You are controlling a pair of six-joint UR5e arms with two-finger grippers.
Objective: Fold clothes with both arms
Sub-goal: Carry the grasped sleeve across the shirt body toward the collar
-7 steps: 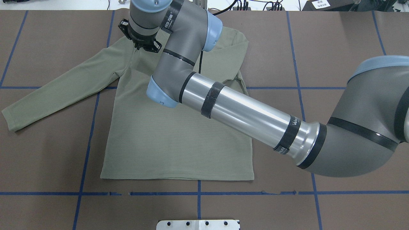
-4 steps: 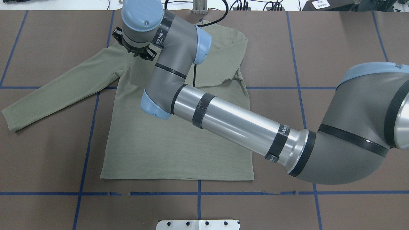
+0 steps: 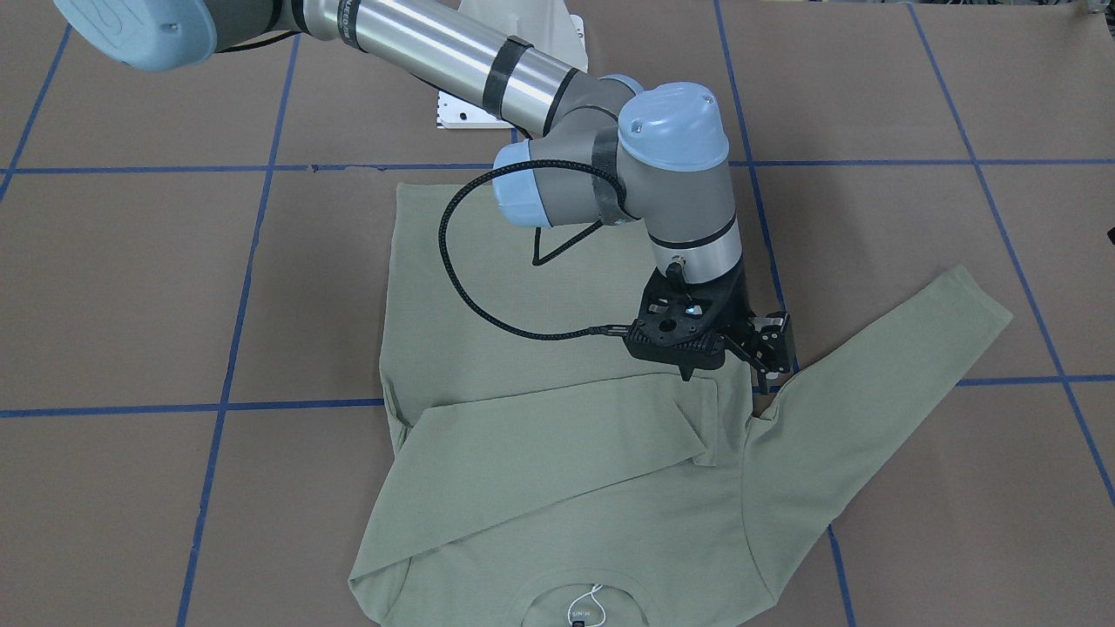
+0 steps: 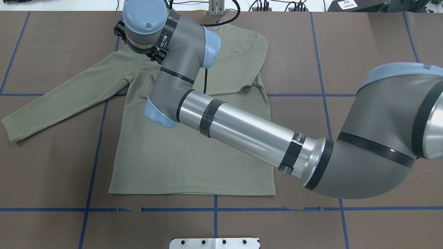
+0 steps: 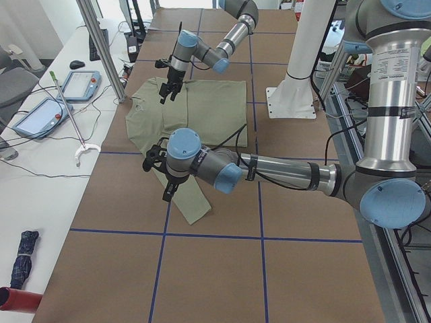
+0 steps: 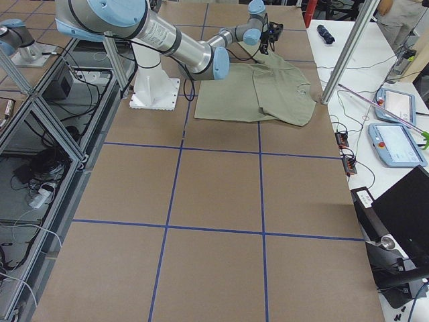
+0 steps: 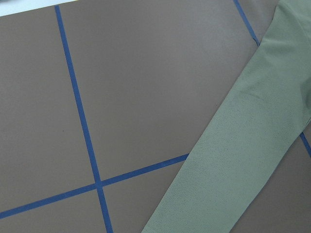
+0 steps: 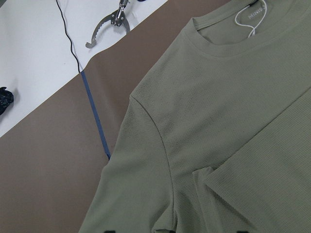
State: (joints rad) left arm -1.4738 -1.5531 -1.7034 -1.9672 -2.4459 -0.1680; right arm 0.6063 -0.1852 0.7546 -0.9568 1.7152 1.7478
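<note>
The sage-green shirt lies flat on the brown table, collar away from the robot, with its string tag at the collar. Its left sleeve is folded across the chest. Its right sleeve lies spread out. My right arm reaches across the shirt. My right gripper hangs open and empty well above the right armpit, beside the folded cuff. In the exterior left view the near arm's gripper hangs over the spread sleeve; I cannot tell whether it is open. The overhead and front views do not show it.
Blue tape lines grid the table. The white pedestal base sits at the robot's edge. A white side table beyond the collar holds a grabber tool, teach pendants and cables.
My right wrist has moved toward the shirt's right shoulder and a little farther from the robot. The gripper has slid under the wrist in the overhead view. The shirt has not moved.
</note>
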